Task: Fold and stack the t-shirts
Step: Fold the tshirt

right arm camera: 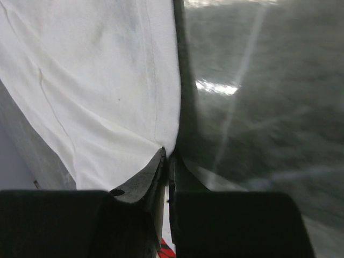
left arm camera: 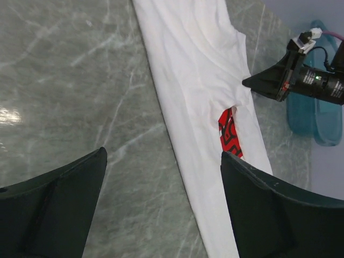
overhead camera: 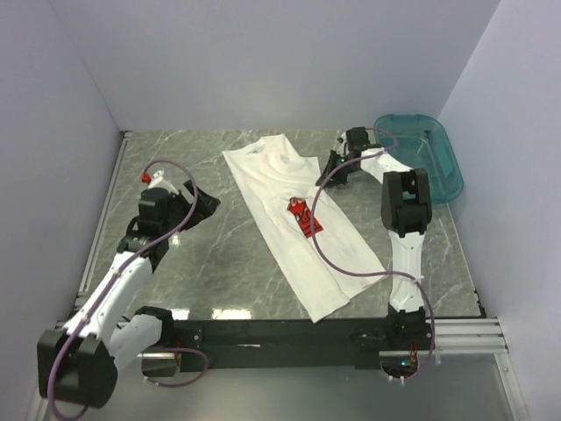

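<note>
Left pincer (overhead camera: 207, 203) spread wide, hovering over bare counter (overhead camera: 219, 272) left of centre, clear of cloth. Likely standing by for next grab. T-shirt (overhead camera: 267, 197) mid-frame: long diagonal strip, sides folded in. Right pincer (right arm camera: 167, 160) clamped on its edge, upper right, probably to pull next fold. Red print (overhead camera: 304, 217) face-up in the middle, script unreadable. Layers pinched: can't tell. Teal basin (overhead camera: 443, 171) far upper right.

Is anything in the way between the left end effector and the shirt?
Nothing visible: only bare table lies between the open left end effector and the shirt.
</note>
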